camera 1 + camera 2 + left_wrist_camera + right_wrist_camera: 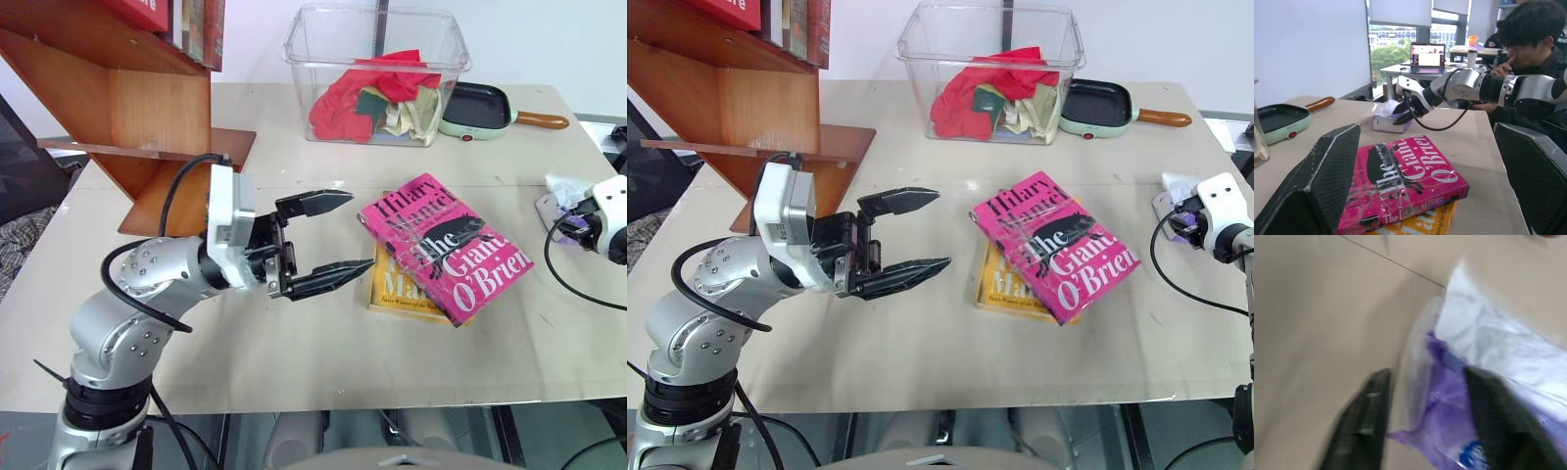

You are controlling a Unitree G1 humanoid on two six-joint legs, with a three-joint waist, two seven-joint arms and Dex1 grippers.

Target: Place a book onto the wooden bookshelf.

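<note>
1. Two books stacked right of centre in the head views: pink book on top, lying flat and askew, cover up; yellow book beneath, showing at the lower left edge of the pink one.
2. Both resting on table, well apart from shelf at upper left of frame.
3. Shelf noted as reddish-brown wood with slanted side panel; upright red-spined books on its upper board at the top edge.
4. Left gripper at centre left, raised off the table, pointing toward the pink book; fingers wide apart, nothing between them, tips just short of the book's near corner.
5. Left wrist view: pink book lying between and beyond the two fingers, no contact seen.
6. Right gripper at far right edge of the head views, well apart from the books, at a tissue pack in white and purple wrap.
7. Right wrist view: fingers parted, pack lying between them and against one finger; blurred, so cannot tell whether gripped.
8. Clear bin at top centre holding red and pale cloths.
9. Green pan with wooden handle just right of bin.
10. Person seated beyond the table's far side in the left wrist view, laptop on a desk behind.
</note>
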